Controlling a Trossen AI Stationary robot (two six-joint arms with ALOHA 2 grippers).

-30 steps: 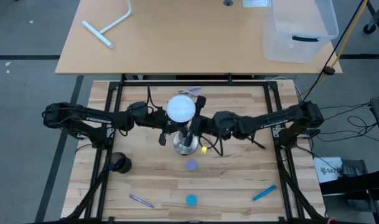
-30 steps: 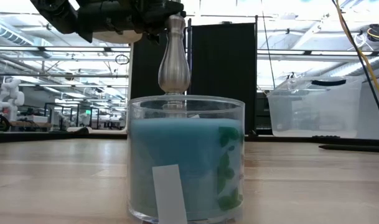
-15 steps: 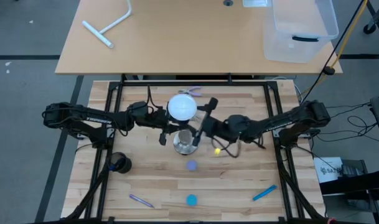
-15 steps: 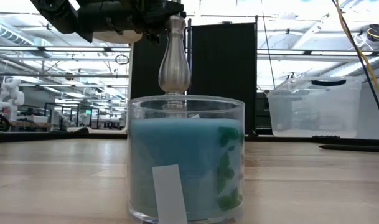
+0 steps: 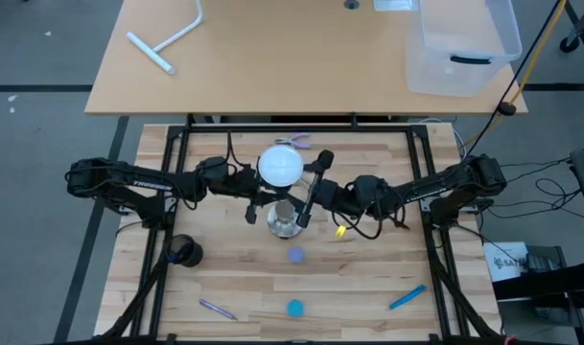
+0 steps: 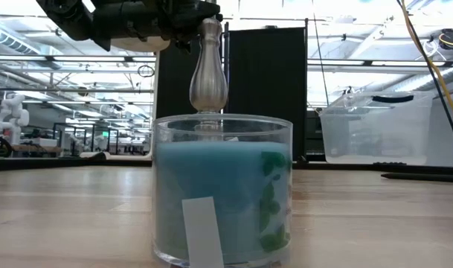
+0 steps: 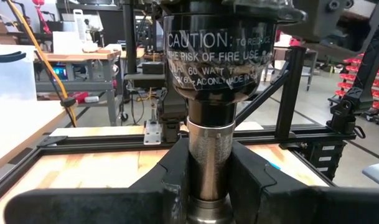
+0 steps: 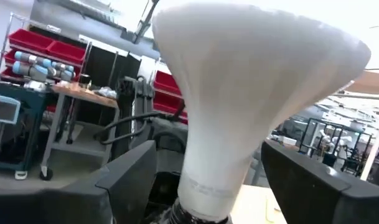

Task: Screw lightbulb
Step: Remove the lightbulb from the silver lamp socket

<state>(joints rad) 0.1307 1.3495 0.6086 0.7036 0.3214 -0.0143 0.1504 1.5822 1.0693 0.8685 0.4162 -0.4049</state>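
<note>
The left gripper clamps the silvery socket stand by its post, fingers tight on either side. The lightbulb sits upright on the stand's black top, between the right gripper's spread fingers, untouched. On the butcher-block table, a blue candle jar; workshop shelving stands behind.

Lightbulb atop socket stand, bench centre | left claw left of stand post | right claw right of bulb neck | jar nearest low camera
</note>
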